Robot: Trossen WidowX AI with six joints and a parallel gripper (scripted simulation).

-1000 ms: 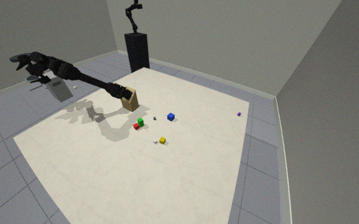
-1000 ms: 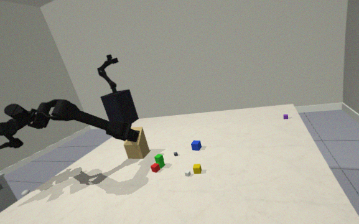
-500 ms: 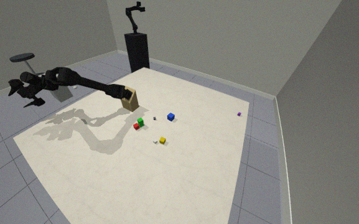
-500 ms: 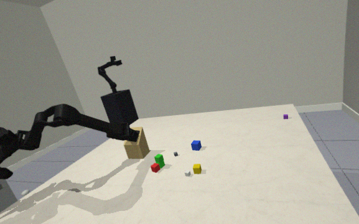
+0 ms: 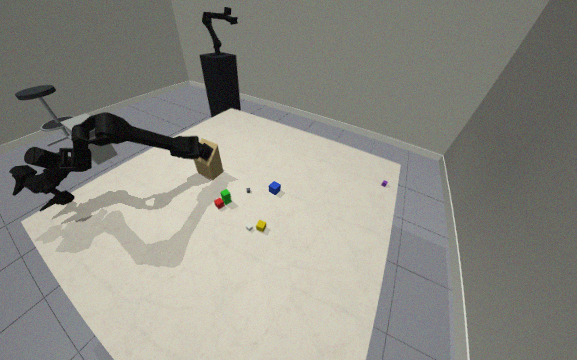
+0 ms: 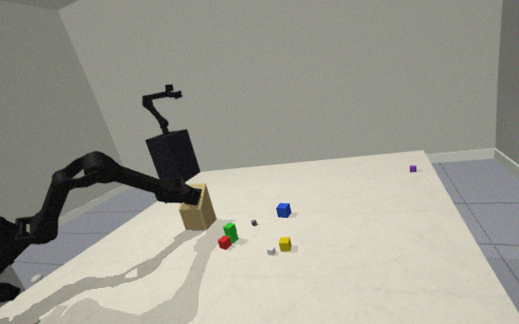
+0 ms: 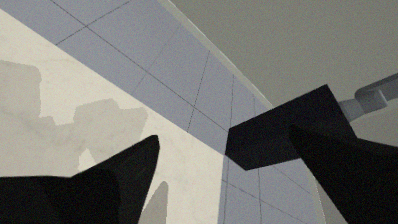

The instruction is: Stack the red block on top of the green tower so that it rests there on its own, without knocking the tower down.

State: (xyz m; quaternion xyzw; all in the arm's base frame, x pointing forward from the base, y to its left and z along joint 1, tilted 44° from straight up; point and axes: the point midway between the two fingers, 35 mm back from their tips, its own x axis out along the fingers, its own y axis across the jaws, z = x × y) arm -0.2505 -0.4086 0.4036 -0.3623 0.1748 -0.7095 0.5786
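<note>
The green tower (image 5: 225, 196) (image 6: 230, 232) stands upright on the pale table top (image 5: 288, 300) (image 6: 353, 288). The red block (image 5: 219, 203) (image 6: 224, 243) lies on the table close beside the tower's base; I cannot tell whether they touch. My gripper (image 5: 29, 201) (image 7: 223, 135) is wide open and empty. It hangs at the far left in the top view, near the table's left edge and well away from the red block and the tower. In the exterior view it is partly cut off at the left edge. The wrist view shows neither block.
The arm's tan base block (image 5: 209, 165) (image 6: 200, 213) stands behind the tower. A blue block (image 5: 274, 188) (image 6: 283, 210), a yellow block (image 5: 261, 225) (image 6: 285, 244), small dark and white cubes and a distant purple cube (image 5: 384, 183) (image 6: 413, 168) lie right of it. A black pedestal (image 5: 220, 82) (image 7: 290, 132) stands beyond the table.
</note>
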